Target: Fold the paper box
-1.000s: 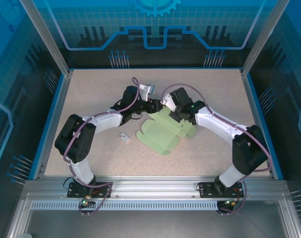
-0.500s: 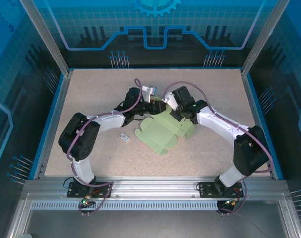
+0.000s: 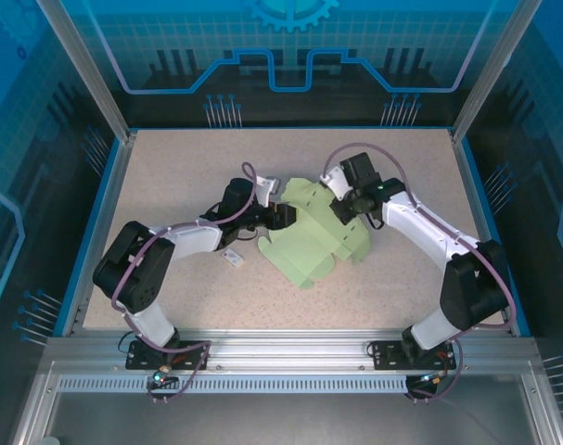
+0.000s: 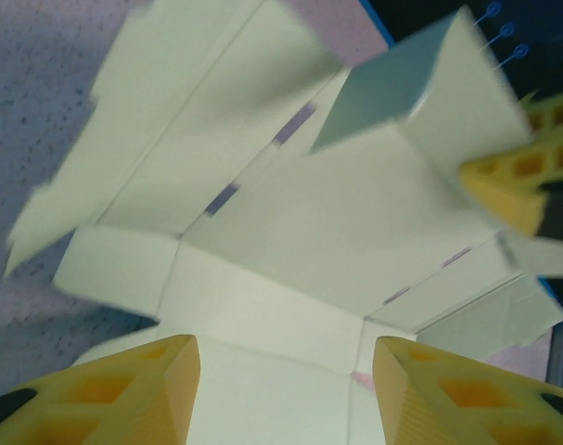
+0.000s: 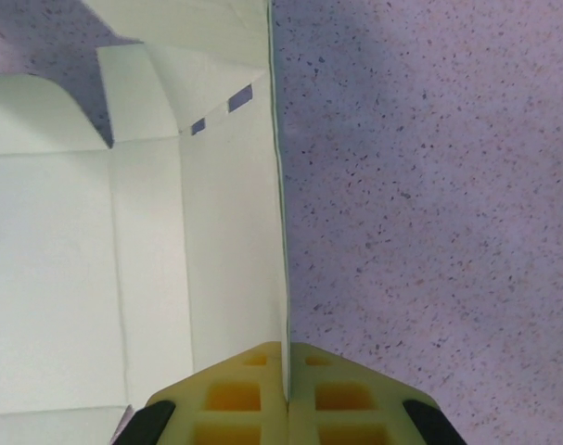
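Observation:
The paper box (image 3: 309, 246) is a pale mint-green die-cut sheet lying mid-table, its far edge lifted off the surface. My right gripper (image 3: 334, 208) comes in from the right. In the right wrist view it (image 5: 287, 363) is shut on the thin edge of an upright panel (image 5: 230, 241) of the sheet. My left gripper (image 3: 281, 216) sits at the sheet's left side. Its yellow fingers (image 4: 133, 385) stand open in the left wrist view, with creased panels (image 4: 355, 213) spread in front of them. A yellow right finger (image 4: 508, 181) shows there at the sheet's far side.
A tiny white printed tag (image 3: 232, 257) lies on the speckled table just left of the sheet. Blue frame rails (image 3: 100, 222) border the table on the left, right and back. Bare tabletop (image 3: 262, 297) stretches in front of the sheet and toward the back.
The right gripper has moved only a little, still holding the sheet's edge. The left gripper has moved down and toward the front of the table and its jaws have spread wider.

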Robot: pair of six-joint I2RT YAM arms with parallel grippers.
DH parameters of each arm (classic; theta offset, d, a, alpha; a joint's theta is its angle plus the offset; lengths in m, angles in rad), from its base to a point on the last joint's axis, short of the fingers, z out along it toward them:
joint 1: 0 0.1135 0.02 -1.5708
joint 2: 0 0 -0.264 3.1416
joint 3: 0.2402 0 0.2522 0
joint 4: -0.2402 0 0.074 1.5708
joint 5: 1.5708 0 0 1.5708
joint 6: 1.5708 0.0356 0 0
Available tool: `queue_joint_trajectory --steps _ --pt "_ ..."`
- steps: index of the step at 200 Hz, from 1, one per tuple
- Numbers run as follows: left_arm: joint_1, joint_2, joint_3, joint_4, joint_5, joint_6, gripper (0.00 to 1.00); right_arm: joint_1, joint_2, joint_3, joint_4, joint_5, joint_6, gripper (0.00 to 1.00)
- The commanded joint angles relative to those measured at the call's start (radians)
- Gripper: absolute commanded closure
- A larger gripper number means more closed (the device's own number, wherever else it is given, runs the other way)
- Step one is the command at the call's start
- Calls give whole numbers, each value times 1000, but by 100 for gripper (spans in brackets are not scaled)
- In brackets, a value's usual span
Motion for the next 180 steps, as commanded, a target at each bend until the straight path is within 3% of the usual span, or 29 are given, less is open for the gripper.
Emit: queue_joint_trajectory --steps 1,56,180 --pt "-3 -10 -9 -6 -15 103 46 -31 -17 75 -114 -135 60 95" --pt "-7 25 22 -9 -98 201 43 -86 -45 118 -186 -272 99 94" --pt "-2 159 221 -111 -160 322 37 -94 -12 135 -197 -341 84 94"
